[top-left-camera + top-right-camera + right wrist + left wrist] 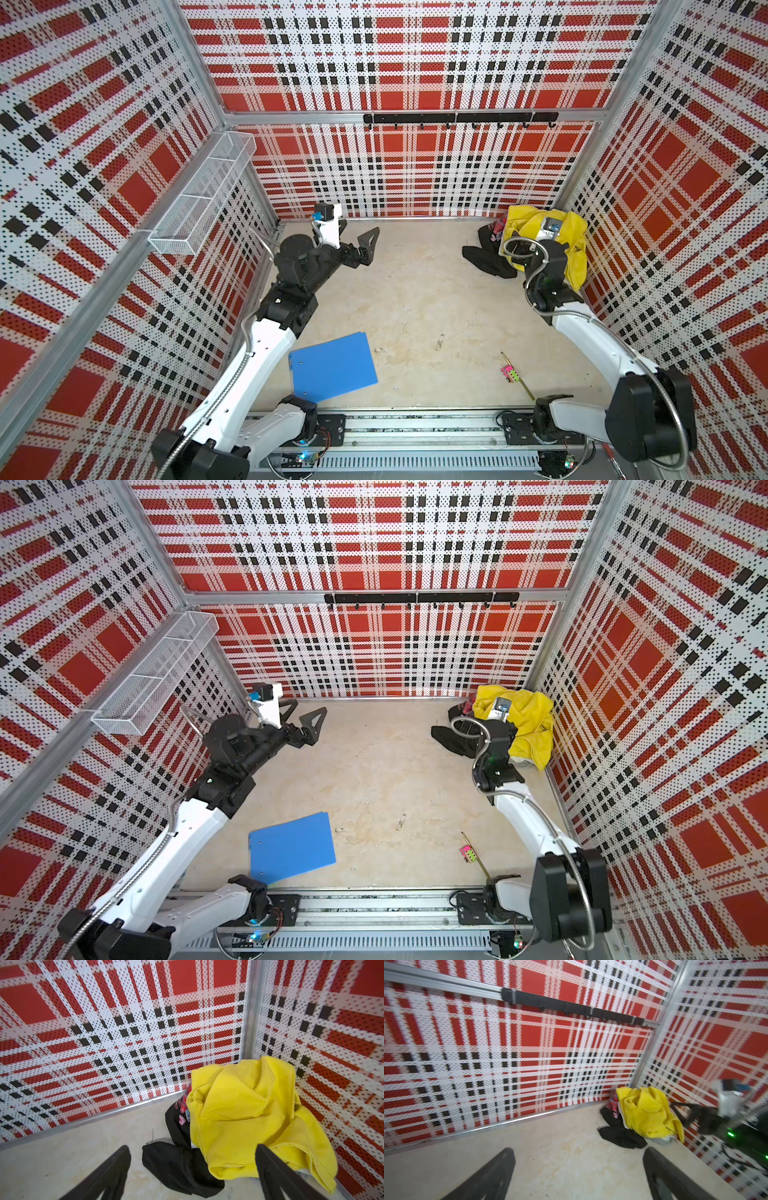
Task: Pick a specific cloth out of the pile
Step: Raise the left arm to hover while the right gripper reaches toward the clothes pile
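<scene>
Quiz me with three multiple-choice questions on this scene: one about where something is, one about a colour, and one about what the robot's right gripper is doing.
1. Where on the work surface does the pile of cloths lie?
A. near left corner
B. the middle
C. far right corner

2. What colour is the biggest cloth in the pile?
A. green
B. yellow
C. purple

3. How is the right gripper now?
A. open, holding nothing
B. shut on a cloth
C. shut, holding nothing

Answers:
1 C: both top views show the heap tucked into that corner.
2 B: bright yellow fabric covers most of the heap.
3 A: in the right wrist view its fingers stand wide apart with nothing pinched, and the black cloth lies loose ahead.
</scene>
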`<state>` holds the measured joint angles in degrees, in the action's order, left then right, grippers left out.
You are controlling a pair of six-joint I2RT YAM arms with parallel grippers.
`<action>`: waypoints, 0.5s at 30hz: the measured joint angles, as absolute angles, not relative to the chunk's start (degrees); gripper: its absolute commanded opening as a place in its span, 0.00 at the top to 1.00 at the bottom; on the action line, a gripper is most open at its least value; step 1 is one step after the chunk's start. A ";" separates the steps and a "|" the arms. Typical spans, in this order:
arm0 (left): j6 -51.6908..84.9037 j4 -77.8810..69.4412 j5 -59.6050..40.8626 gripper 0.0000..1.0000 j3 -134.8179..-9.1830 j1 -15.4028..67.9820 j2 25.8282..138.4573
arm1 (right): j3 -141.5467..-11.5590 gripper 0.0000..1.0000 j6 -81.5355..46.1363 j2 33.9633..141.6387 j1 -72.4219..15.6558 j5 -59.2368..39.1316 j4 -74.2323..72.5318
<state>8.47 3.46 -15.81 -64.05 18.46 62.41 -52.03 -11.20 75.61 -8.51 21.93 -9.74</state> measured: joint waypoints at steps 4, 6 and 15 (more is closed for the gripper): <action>5.48 7.44 -23.09 0.01 -66.32 19.03 64.51 | -58.24 0.05 -11.66 83.05 -6.70 18.87 -3.05; 4.38 8.34 -25.26 0.01 -65.19 19.29 64.58 | -60.36 0.01 -12.10 86.37 -4.32 16.14 -0.67; 4.43 7.77 -27.99 0.01 -55.53 19.16 60.20 | -70.30 0.00 -13.23 97.56 3.66 9.78 7.62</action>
